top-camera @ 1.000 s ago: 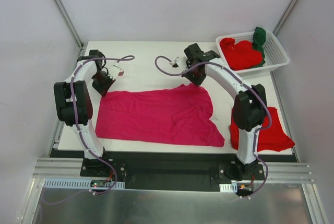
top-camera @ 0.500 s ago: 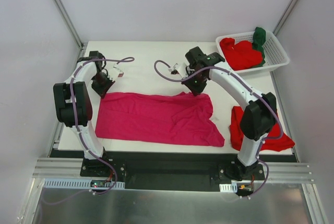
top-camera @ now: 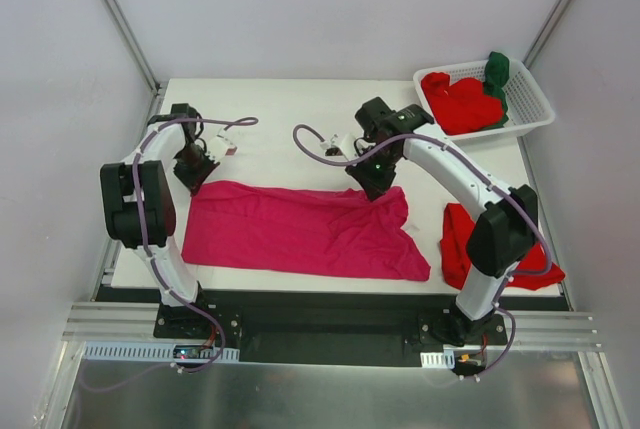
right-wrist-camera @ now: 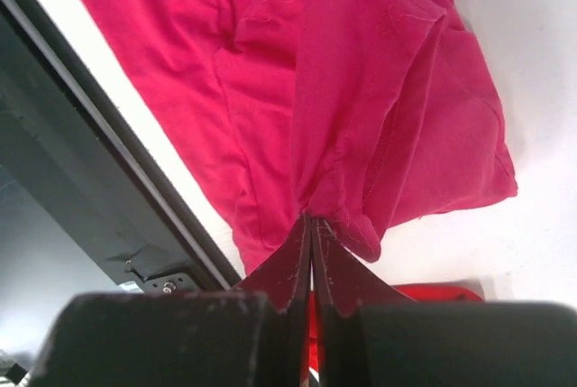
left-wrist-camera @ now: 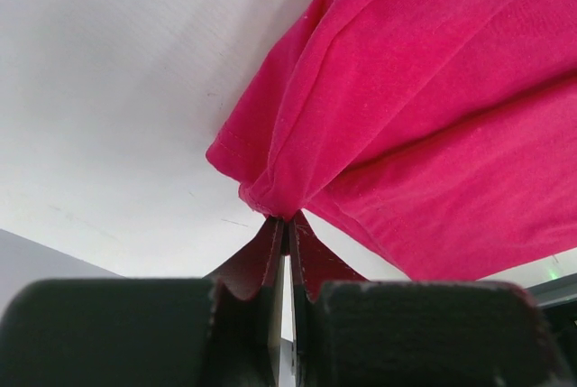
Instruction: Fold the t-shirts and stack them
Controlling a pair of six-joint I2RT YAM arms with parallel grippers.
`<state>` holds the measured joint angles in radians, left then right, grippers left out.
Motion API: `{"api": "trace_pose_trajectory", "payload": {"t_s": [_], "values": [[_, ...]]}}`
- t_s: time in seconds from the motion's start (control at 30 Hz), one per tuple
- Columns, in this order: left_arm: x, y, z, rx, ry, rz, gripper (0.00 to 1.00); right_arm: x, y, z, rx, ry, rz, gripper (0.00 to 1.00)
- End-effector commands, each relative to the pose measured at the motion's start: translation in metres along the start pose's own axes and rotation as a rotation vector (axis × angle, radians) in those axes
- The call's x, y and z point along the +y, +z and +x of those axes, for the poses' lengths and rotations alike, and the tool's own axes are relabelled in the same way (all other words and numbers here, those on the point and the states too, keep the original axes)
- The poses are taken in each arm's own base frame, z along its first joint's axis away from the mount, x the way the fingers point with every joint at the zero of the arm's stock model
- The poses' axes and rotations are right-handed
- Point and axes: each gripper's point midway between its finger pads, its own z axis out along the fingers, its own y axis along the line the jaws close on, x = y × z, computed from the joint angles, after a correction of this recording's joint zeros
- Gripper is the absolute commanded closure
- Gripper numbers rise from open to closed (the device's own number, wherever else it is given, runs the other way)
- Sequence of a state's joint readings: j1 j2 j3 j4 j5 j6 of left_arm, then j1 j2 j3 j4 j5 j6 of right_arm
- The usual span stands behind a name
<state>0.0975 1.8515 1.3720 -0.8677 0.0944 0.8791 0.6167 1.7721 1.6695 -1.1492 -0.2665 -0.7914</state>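
A magenta-pink t-shirt [top-camera: 300,231] lies spread across the near half of the white table [top-camera: 280,119]. My left gripper [top-camera: 196,175] is shut on its far left corner [left-wrist-camera: 270,190], the cloth pinched at the fingertips [left-wrist-camera: 287,223]. The right gripper [top-camera: 376,189] is shut on the shirt's far right edge [right-wrist-camera: 343,207], which hangs in folds from the tips. A folded bright red t-shirt [top-camera: 530,264] lies at the table's near right, partly under my right arm. More red cloth [top-camera: 460,104] and a dark green t-shirt [top-camera: 497,71] fill the basket.
A white slotted plastic basket [top-camera: 535,99] stands at the far right corner. The black rail of the table's near edge [right-wrist-camera: 81,161] shows in the right wrist view. Grey enclosure walls stand on both sides.
Both grippers have drawn the shirt's far edge toward the near side. The right gripper moved farthest, and the pink cloth now spans less depth on the table.
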Motion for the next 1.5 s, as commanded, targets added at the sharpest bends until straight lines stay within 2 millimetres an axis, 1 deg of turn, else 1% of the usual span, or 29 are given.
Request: {"api": "trace_pose_trajectory", "payload": {"t_s": [0.0, 0.07, 0.17, 0.4, 0.5, 0.63, 0.8, 1.03, 1.33, 1.47], "values": [[-0.004, -0.018, 0.003, -0.005, 0.026, -0.032, 1.00, 0.026, -0.016, 0.008, -0.004, -0.046, -0.069, 0.99], [-0.004, -0.019, 0.003, -0.006, 0.026, -0.035, 1.00, 0.028, -0.018, 0.009, 0.000, -0.052, -0.075, 0.99], [-0.004, -0.020, 0.005, -0.005, 0.028, -0.042, 1.00, 0.037, -0.021, 0.014, 0.017, -0.066, -0.108, 0.99], [-0.004, -0.023, 0.007, -0.002, 0.030, -0.052, 1.00, 0.051, -0.026, 0.022, 0.042, -0.080, -0.153, 0.99], [-0.005, -0.024, 0.006, -0.007, 0.030, -0.053, 1.00, 0.058, -0.024, 0.027, 0.056, -0.083, -0.190, 0.99], [-0.008, -0.021, 0.008, -0.001, 0.023, -0.041, 1.00, 0.063, -0.022, 0.031, 0.080, -0.098, -0.200, 0.99], [-0.017, -0.015, 0.009, 0.009, 0.032, -0.018, 1.00, 0.065, -0.017, 0.034, 0.097, -0.109, -0.203, 0.99], [-0.031, -0.011, 0.017, 0.022, 0.049, 0.014, 1.00, 0.067, -0.013, 0.040, 0.117, -0.123, -0.205, 0.99], [-0.037, -0.014, 0.029, 0.053, 0.063, 0.014, 1.00, 0.071, -0.014, 0.041, 0.129, -0.139, -0.207, 0.99], [-0.035, -0.020, 0.030, 0.056, 0.074, -0.005, 1.00, 0.070, -0.020, 0.041, 0.129, -0.151, -0.201, 0.99]]}}
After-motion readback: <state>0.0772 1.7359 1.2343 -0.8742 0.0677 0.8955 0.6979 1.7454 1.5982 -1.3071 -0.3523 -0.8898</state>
